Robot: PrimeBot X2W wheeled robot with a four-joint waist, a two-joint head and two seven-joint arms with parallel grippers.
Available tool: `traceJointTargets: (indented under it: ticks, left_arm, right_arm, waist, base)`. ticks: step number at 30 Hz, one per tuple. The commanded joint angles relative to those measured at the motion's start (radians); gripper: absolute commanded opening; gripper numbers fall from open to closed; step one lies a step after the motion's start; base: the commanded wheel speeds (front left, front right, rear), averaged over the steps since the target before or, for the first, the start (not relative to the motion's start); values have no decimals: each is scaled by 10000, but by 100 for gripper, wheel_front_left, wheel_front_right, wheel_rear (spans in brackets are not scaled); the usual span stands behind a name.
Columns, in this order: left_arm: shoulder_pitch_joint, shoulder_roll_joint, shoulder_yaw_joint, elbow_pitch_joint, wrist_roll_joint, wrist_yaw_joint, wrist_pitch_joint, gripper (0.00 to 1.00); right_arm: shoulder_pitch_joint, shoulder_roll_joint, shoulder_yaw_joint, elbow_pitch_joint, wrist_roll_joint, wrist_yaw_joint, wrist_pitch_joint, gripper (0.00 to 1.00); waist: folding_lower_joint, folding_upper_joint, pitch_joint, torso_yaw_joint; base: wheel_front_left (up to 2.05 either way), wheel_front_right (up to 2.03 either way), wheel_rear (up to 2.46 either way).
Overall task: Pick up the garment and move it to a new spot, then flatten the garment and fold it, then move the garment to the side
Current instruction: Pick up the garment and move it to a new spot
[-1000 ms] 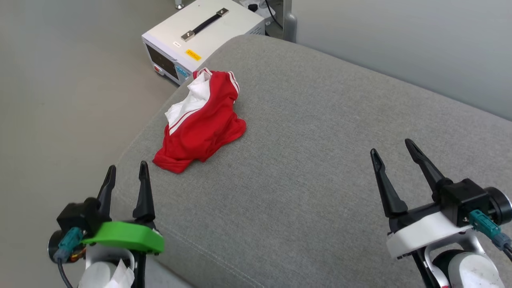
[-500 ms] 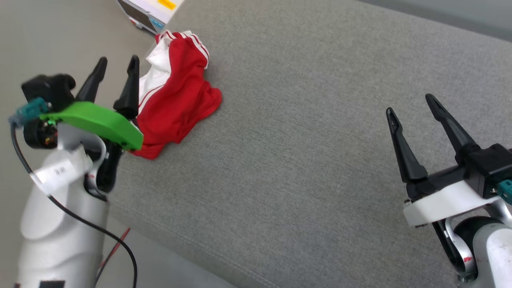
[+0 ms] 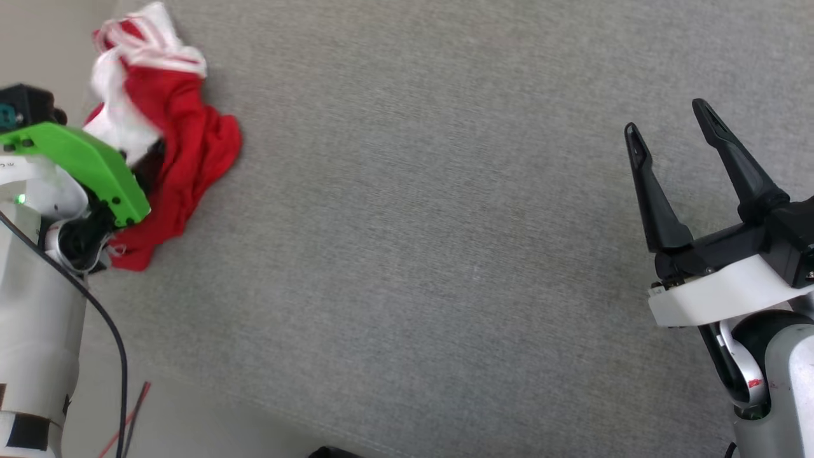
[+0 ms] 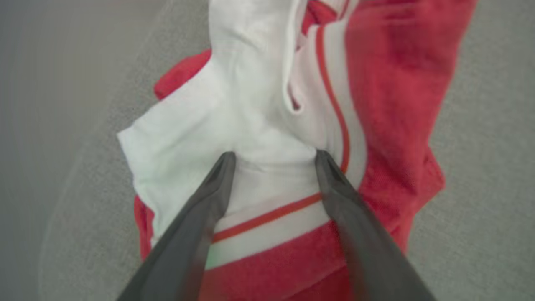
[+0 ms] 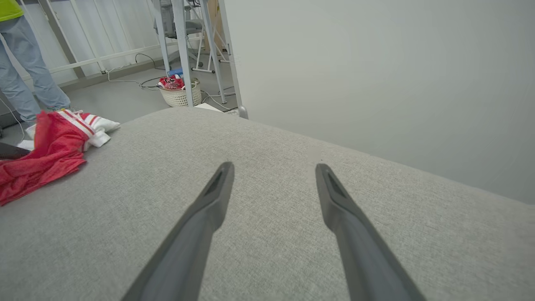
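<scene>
Left gripper (image 4: 272, 156), far left: jaws spread wide, both fingertips pressed against a white fold of the garment (image 3: 184, 146), with nothing clamped between them. The garment lies crumpled at the left edge of the grey cushion (image 3: 445, 254). Its red jersey body is bunched in soft folds, white sleeve fabric is heaped on top, and red-and-white striped trim runs along the hems. Right gripper (image 3: 666, 119), far right: jaws wide open and empty, over the cushion and well apart from the garment.
</scene>
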Motion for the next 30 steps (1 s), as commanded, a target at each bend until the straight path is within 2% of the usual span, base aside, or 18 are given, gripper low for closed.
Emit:
traceJointTargets:
  ticks: [1,6,7,8,11,13,16,22,30]
  left_arm:
    - [-141,101,-119,300,-207,-30,305,100]
    - [-46,120,-527,1335,-833,-30,1530,100]
    - [-51,89,-548,1487,-924,-30,1670,65]
    - [-79,48,-595,1570,-993,-30,1714,0]
    - [-135,19,-810,1655,-938,-30,1426,0]
    - [-206,89,-891,1699,-789,-30,861,0]
    - [-349,242,-979,1823,-403,-13,-290,0]
    - [-545,299,-916,1959,220,300,-2988,0]
    - [-239,-90,-442,1738,24,255,-5495,0]
  right_arm:
    - [-174,38,-10,-8,88,-9,-89,100]
    - [-187,87,-56,67,147,-9,-124,100]
    - [-179,91,-72,82,151,-9,-125,100]
    - [-168,97,-99,104,152,-9,-124,100]
    - [-141,133,-124,206,150,-9,-127,100]
    - [-140,145,-92,297,163,-9,-180,100]
    - [-84,221,-101,520,195,-9,-316,100]
    - [233,514,-366,1061,152,-9,-714,100]
    - [1021,931,-932,1769,161,-9,-1146,100]
  waist:
    - [-2,0,714,-731]
    - [-2,0,795,-831]
    - [-2,0,784,-825]
    - [-2,0,759,-806]
    - [-2,0,563,-736]
    - [-2,0,322,-692]
    - [-2,0,-217,-647]
    - [-2,0,-1521,-675]
    - [-2,0,-3192,-938]
  base:
    - [0,0,0]
    - [0,0,0]
    - [0,0,0]
    - [0,0,0]
    - [0,0,0]
    - [0,0,0]
    - [0,0,0]
    - [0,0,0]
    - [0,0,0]
